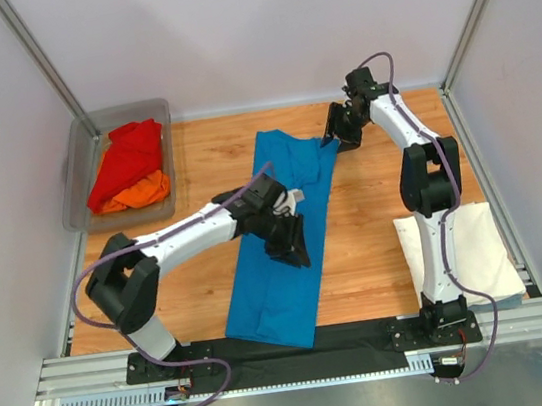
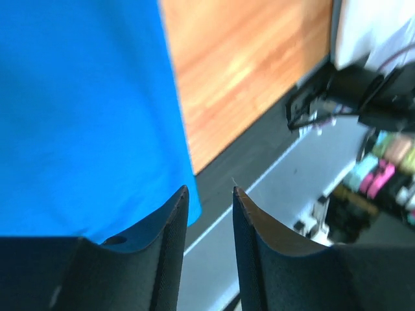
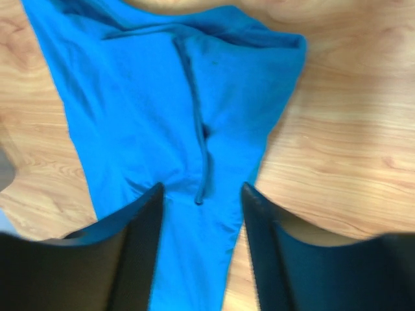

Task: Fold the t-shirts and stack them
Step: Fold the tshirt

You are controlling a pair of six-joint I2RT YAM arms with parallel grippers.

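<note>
Near end first: the bright blue short-sleeved cloth t-shirt (image 1: pixel 273 304) lies flat on the wooden table (image 1: pixel 374 219) as a long narrow strip, doubled lengthwise by the look of it. Its near end hangs over the black front rail, nearer and lower than the left hand (image 1: pixel 290 244). Left hand: fingers spread, nothing between them, hovering over the strip's middle at its right edge. In the left wrist view the blue cloth fills the area left of the fingers, bare wood to the right. Probably placed there to take the middle for a crosswise fold. Well off to that hand's right sits a white folded cloth t-shirt (image 1: pixel 474 245) by the right arm's base, likely the start of the stack. Long axis runs near to far, leaning a bit right at the far end. That far end, wider with a seam or folded edge showing, lies directly under the right hand (image 1: pixel 344 130): fingers spread, pinching nothing, set over the far end. Far left of both hands, a grey see-through plastic tub (image 1: pixel 76 162) holds a red crumpled t-shirt (image 1: pixel 128 154) on an orange crumpled t-shirt (image 1: pixel 140 193), unfolded, waiting.
</note>
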